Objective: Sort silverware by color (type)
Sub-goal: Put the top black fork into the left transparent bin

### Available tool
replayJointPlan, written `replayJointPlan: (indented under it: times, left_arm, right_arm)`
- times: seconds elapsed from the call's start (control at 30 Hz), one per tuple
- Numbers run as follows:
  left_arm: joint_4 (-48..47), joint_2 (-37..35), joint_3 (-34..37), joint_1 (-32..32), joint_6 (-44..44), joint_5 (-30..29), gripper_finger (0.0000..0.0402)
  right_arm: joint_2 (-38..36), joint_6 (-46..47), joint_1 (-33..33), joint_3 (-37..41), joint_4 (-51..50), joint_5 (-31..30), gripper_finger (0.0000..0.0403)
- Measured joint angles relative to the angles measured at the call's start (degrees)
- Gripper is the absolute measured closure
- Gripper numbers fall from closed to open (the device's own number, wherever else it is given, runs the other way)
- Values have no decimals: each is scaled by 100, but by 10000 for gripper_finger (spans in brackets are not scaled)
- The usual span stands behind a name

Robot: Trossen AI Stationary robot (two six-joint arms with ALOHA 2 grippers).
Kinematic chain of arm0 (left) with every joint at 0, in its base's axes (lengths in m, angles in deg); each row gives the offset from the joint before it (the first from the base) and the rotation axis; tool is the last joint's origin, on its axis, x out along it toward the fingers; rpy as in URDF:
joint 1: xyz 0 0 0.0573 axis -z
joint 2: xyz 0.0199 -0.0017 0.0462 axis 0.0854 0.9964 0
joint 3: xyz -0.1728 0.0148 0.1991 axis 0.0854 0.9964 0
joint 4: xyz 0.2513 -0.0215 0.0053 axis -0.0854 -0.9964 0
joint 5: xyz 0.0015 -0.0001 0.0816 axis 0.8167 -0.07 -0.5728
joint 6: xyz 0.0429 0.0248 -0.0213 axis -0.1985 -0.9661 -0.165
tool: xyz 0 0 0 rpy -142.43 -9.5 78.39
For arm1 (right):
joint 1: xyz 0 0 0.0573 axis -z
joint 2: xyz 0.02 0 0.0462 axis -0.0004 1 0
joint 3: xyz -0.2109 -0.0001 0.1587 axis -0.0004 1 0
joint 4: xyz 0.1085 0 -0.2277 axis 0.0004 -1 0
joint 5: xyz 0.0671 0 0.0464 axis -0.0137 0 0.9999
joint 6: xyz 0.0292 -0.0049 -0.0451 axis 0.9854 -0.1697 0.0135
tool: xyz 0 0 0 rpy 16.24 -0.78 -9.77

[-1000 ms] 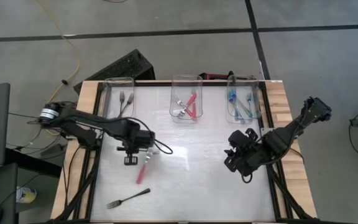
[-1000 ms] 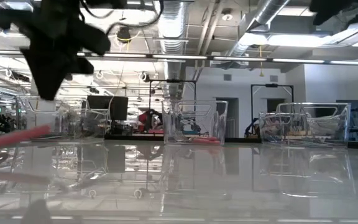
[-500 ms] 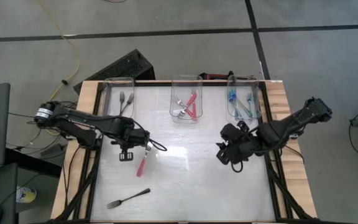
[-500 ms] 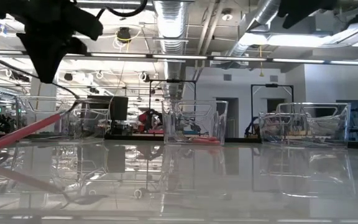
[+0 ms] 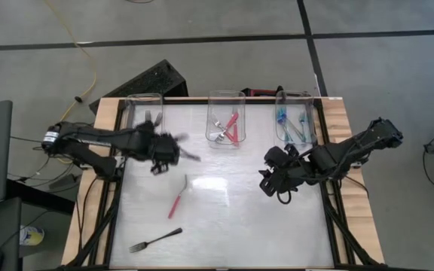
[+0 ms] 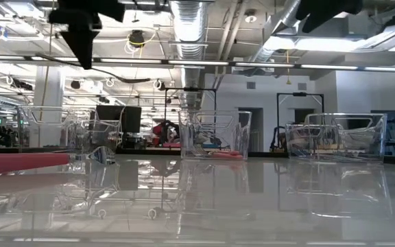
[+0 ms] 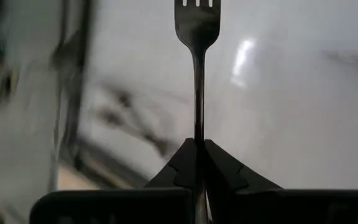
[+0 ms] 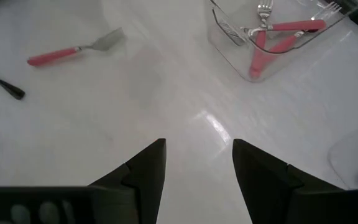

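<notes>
Just short of the left bin (image 5: 143, 111), the left gripper (image 5: 161, 153) pinches a grey fork (image 7: 197, 74), tines pointing away; right gripper (image 5: 271, 181) hangs open.

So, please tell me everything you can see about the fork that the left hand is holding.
The fork looks all dark grey metal, with no coloured handle. Its thin stem runs straight out from the left hand, whose fingers are shut on it, tines pointing away. It is off the table, near the left bin.

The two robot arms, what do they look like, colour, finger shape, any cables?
Both arms are dark, jointed and slim. The left gripper and right gripper each have two black, wedge-shaped fingers. Thin black cables loop along the arms.
</notes>
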Motion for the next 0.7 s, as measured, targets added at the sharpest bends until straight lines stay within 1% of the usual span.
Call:
replayJointPlan:
  times: [0.13, 0.23, 0.3, 0.33, 0.37, 0.47, 0.53, 0.6, 0.7]
  left_arm:
    - [-78, -204, 29, -806, 744, -378, 401]
    - [74, -472, 28, -1509, 716, -613, 401]
    - [224, -661, 149, -2066, 663, -698, 401]
    - [392, -777, 267, -2371, 610, -656, 401]
    - [637, -884, 410, -2665, 522, -495, 401]
    - [1469, -1183, 973, -3520, 217, 399, 401]
    - [1857, -1272, 1287, -3934, 71, 782, 401]
    - [2046, -1301, 1473, -4216, 8, 768, 401]
    - [2136, -1297, 1652, -4500, -120, 554, 401]
  right_arm:
    - [0, 2, -2, 0, 190, 27, 195]
    - [0, 2, -35, 0, 366, 119, 195]
    - [2, 2, -88, 0, 516, 126, 195]
    - [2, 4, -124, 0, 591, 126, 195]
    - [2, 4, -164, 0, 656, 125, 195]
    - [2, 4, -315, 0, 927, 121, 195]
    - [2, 4, -417, 0, 1087, 113, 195]
    - [2, 4, -498, 0, 1272, 111, 195]
    - [2, 6, -592, -1, 1527, 109, 195]
